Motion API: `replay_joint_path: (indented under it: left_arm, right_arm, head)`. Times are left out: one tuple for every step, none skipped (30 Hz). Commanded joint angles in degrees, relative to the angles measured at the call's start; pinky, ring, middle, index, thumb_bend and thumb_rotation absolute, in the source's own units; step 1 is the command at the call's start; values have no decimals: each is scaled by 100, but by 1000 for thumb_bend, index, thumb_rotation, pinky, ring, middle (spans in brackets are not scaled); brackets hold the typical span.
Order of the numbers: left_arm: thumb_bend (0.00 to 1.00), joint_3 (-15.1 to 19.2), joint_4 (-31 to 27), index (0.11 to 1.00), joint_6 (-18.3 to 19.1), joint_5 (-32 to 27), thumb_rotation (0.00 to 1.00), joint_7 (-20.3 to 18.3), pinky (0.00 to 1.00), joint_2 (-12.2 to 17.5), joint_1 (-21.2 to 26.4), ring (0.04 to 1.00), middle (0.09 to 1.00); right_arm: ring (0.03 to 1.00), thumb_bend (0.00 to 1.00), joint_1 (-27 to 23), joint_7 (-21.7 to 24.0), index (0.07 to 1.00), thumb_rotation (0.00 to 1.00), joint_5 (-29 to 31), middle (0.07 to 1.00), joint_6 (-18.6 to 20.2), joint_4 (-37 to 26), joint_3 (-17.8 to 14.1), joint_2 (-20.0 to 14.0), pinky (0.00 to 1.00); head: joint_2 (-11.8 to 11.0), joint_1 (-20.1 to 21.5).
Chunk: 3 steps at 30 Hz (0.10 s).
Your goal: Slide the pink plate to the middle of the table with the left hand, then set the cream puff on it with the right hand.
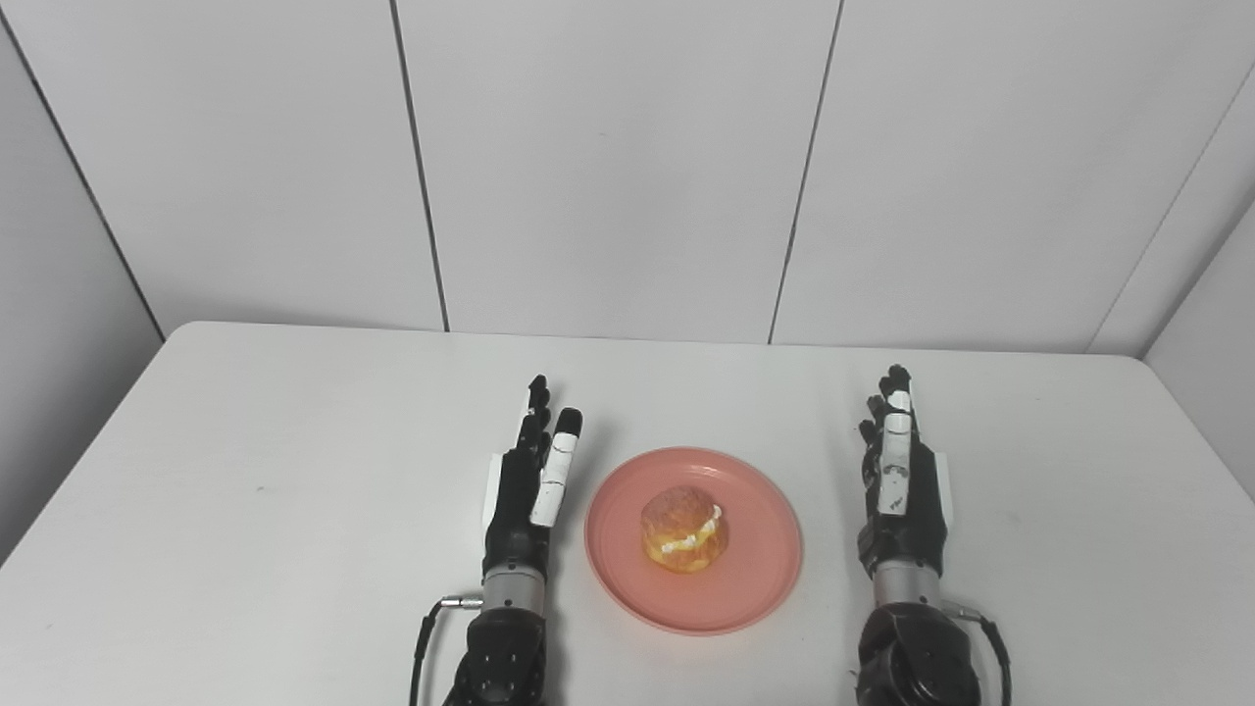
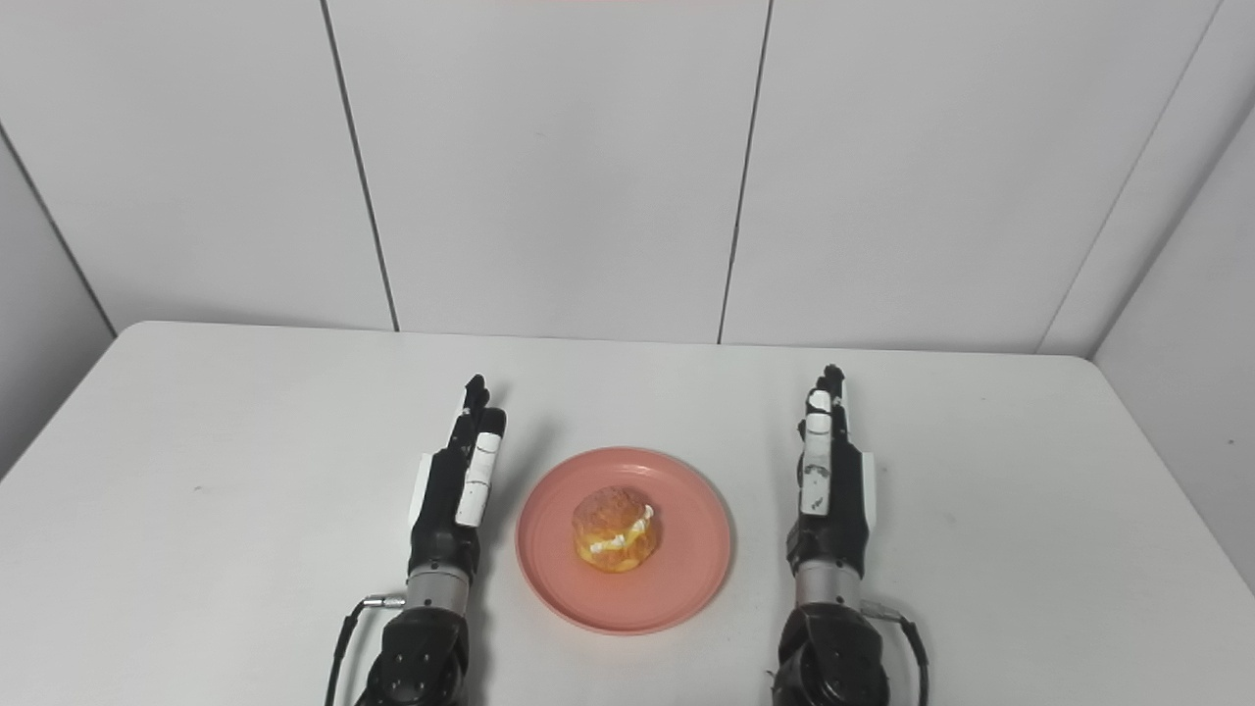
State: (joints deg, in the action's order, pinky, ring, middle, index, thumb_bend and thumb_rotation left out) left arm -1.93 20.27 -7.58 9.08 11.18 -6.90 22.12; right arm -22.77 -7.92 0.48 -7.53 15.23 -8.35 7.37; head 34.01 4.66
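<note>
Both hands empty, fingers straight and close together: left hand (image 1: 525, 490) just left of the pink plate (image 1: 755, 579), right hand (image 1: 902, 480) further right. Cream puff (image 1: 684, 529) sits mid-plate, plate near table (image 1: 294, 441) centre. Task looks done; palms apparently resting clear of it.

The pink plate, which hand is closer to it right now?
Left. The left hand lies just beside the pink plate's left rim, open. The right hand lies off its right rim with a wider gap, also open.
</note>
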Motion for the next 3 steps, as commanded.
replay_joint_path:
  left_arm:
    - [871, -54, -184, 1000, 47, 85, 994, -1, 1000, 33, 90, 1000, 1000]
    - [888, -52, -199, 1000, 91, 57, 997, -44, 1000, 45, 96, 1000, 1000]
    - [896, -55, -217, 1000, 130, 19, 999, -104, 1000, 63, 102, 1000, 1000]
  right_arm:
    - [1000, 816, -121, -15, 997, 1000, -139, 1000, 187, -174, 126, -84, 1000]
    - [1000, 816, -115, -4, 999, 1000, -166, 1000, 311, -191, 172, -111, 1000]
    - [1000, 816, -102, 18, 1000, 1000, -224, 1000, 504, -233, 235, -152, 1000]
  head:
    - [-8, 1]
    - [-8, 1]
    - [-10, 2]
